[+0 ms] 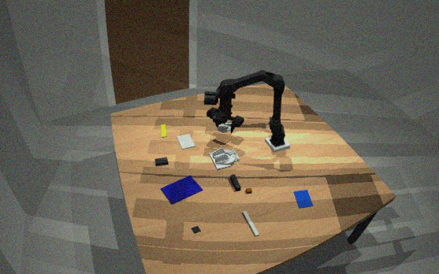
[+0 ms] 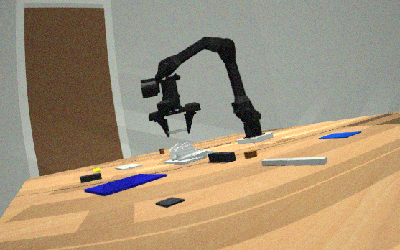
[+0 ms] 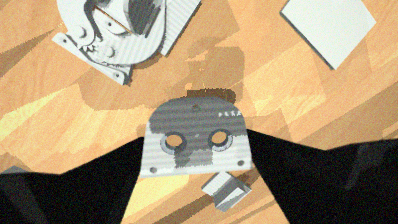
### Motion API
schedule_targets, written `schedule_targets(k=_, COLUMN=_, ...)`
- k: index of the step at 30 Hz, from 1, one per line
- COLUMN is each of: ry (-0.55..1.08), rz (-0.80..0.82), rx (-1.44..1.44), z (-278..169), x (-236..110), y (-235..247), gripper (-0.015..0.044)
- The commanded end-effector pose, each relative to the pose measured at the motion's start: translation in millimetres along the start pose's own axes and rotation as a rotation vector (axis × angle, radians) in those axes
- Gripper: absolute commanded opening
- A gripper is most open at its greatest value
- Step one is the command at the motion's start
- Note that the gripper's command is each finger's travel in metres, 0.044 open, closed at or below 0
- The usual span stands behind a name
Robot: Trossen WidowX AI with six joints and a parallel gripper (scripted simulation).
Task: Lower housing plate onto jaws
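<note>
My gripper [image 1: 225, 128] [image 2: 179, 133] [image 3: 195, 138] is shut on the white housing plate [image 2: 177, 131] [image 3: 196, 124], one finger against each side edge. The plate has a rounded edge and two large holes; it looks about level and hangs well above the table. The white jaw assembly [image 1: 224, 157] [image 2: 183, 152] [image 3: 142, 52] sits on its flat base on the table, lower than the plate and off to one side, at the upper left in the wrist view. Its ridged jaws stand up from it. The stubs are too small to tell apart clearly.
A white tile [image 1: 186, 141] [image 2: 128, 167] [image 3: 330, 30] lies near the assembly. A black block [image 1: 235, 183] [image 2: 222, 156], brown cube [image 1: 248, 190] [image 2: 250, 154] and blue mat [image 1: 181, 190] [image 2: 126, 184] lie on its other side. A small grey-white piece [image 3: 220, 187] shows past the held plate.
</note>
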State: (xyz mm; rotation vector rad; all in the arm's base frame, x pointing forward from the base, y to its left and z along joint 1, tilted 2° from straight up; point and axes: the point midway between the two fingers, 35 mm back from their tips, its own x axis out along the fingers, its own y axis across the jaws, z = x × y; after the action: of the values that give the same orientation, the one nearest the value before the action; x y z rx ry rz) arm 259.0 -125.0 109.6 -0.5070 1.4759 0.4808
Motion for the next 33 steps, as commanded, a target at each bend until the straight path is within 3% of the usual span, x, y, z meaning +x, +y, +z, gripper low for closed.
schedule_targets(k=1, ry=-0.004, rz=-0.014, rx=0.076, z=10.2, x=-2.9, y=7.5, gripper=0.0351)
schedule_targets(k=33, ry=-0.015, rz=-0.006, rx=0.661, z=76.6, x=-2.5, y=86.7, gripper=0.0351)
